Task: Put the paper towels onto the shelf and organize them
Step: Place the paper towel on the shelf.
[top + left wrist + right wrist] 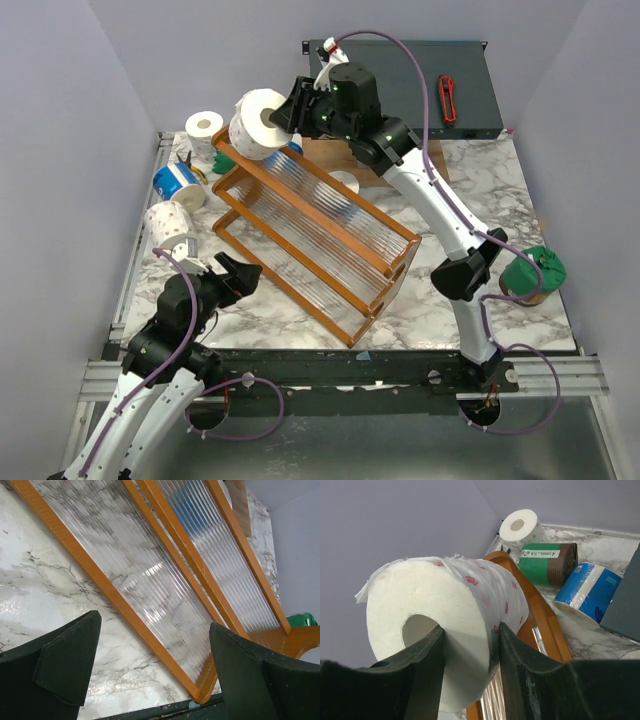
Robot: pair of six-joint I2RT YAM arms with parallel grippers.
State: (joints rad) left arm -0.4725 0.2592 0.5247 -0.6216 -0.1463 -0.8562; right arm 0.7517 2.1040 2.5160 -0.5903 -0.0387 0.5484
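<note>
The shelf [310,235] lies slanted across the marble table, with an orange-brown frame and clear ribbed tiers. My right gripper [285,118] is partly open around the wall of a white paper towel roll [258,125] and holds it above the shelf's far left end. In the right wrist view the gripper [470,635] has one finger inside the roll's [455,600] core and the other outside its wall, over the shelf frame [540,615]. My left gripper [240,272] is open and empty near the shelf's near left side; in its own view it [155,650] faces the shelf's lowest tier [150,580].
On the table's left are a white roll [204,127], a green roll [222,160], a blue roll [178,186] and a patterned white roll [170,228]. Another white roll [345,182] sits behind the shelf. A green-wrapped roll [533,275] stands at the right edge. A dark grey box [420,85] with a red tool [447,98] is at the back.
</note>
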